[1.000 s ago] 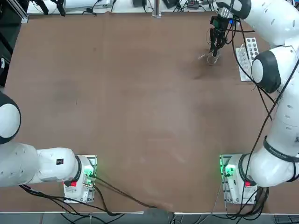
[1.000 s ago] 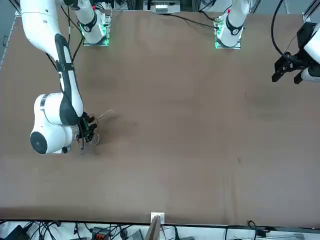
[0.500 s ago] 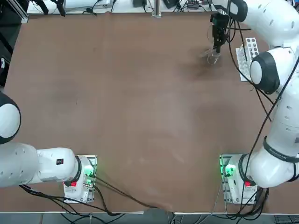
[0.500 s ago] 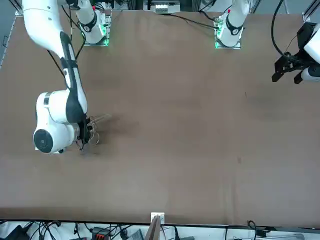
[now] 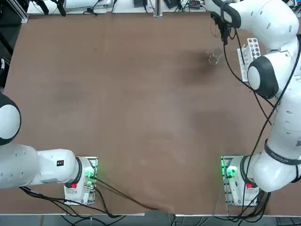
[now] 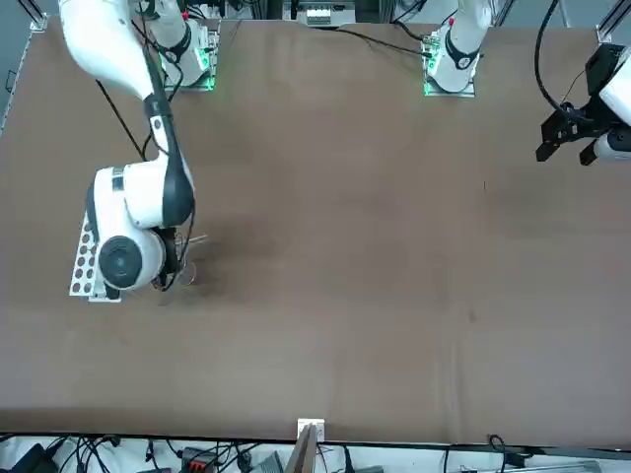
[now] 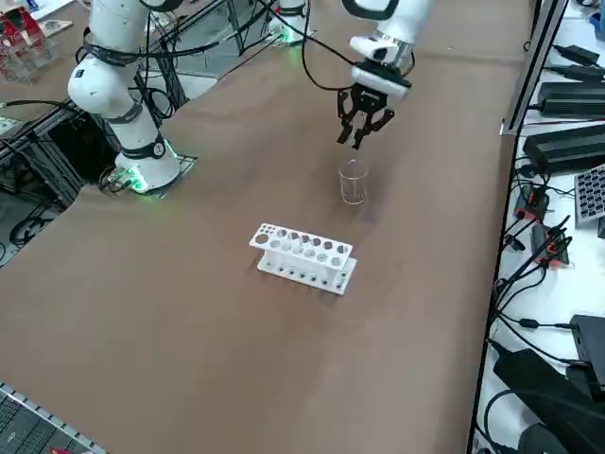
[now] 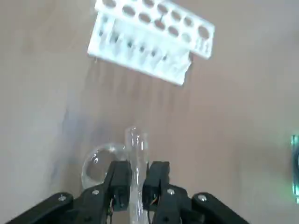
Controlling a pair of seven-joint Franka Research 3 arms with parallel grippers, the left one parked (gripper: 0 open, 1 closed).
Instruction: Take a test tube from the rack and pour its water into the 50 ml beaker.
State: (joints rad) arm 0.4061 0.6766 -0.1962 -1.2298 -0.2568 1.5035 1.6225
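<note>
The tube is in the R arm's jaws, shut on its sides, by the beaker. I can't see any water or tell if the tube's mouth is over the beaker. If the tube tips w/ its mouth off to one side, water may spill on the tabletop. If it dips too low, it may bump the rim & knock the beaker over. Glass is slick, so a loose grip may slip. The rack is near on the R, b/c of that go L, where there's lots of room. The far edge is kinda close.
</note>
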